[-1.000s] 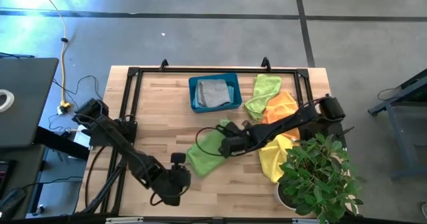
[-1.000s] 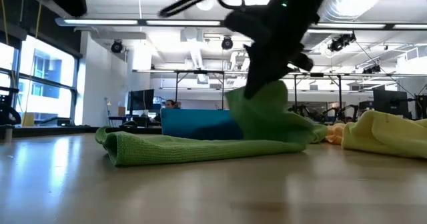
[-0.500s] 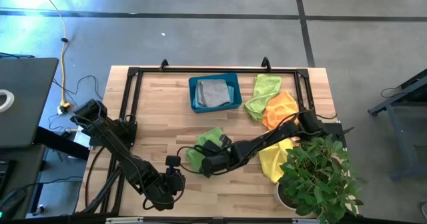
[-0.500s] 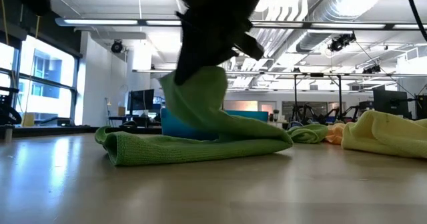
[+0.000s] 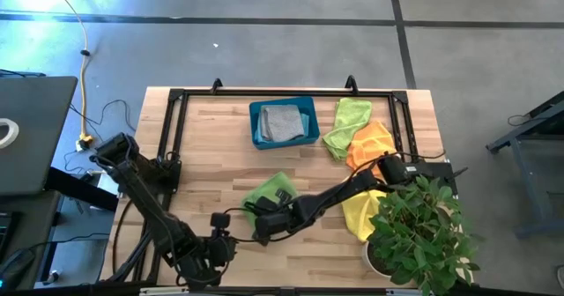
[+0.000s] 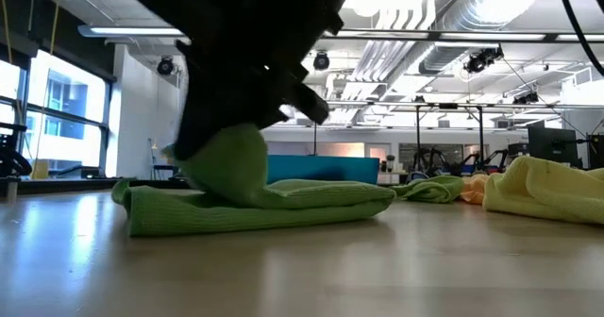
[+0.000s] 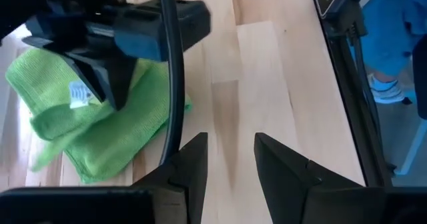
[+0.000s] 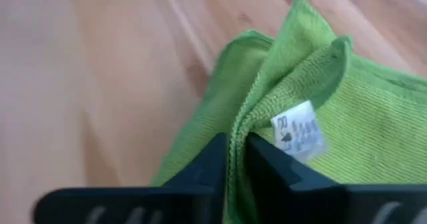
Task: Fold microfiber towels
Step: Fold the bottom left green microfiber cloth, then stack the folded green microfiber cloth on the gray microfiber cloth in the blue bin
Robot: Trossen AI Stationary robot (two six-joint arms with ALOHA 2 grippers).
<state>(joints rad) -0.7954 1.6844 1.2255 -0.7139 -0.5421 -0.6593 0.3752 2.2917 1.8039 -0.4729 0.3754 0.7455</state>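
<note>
Teal bin [image 5: 284,123] behind green towel [image 5: 269,193]

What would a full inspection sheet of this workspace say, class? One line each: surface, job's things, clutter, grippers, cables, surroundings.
Surface: wooden table with a black frame along its edges.
Job's things: lime green towel folded over at the table's middle; grey towel in the teal bin; a second green towel, orange towel and yellow towel heaped on the right.
Clutter: potted plant at the right front corner.
Grippers: right gripper pinches the lime green towel's edge; left gripper open, above bare wood.
Cables: yellow cord on the floor, left.
Surroundings: grey floor; open hall behind.
</note>
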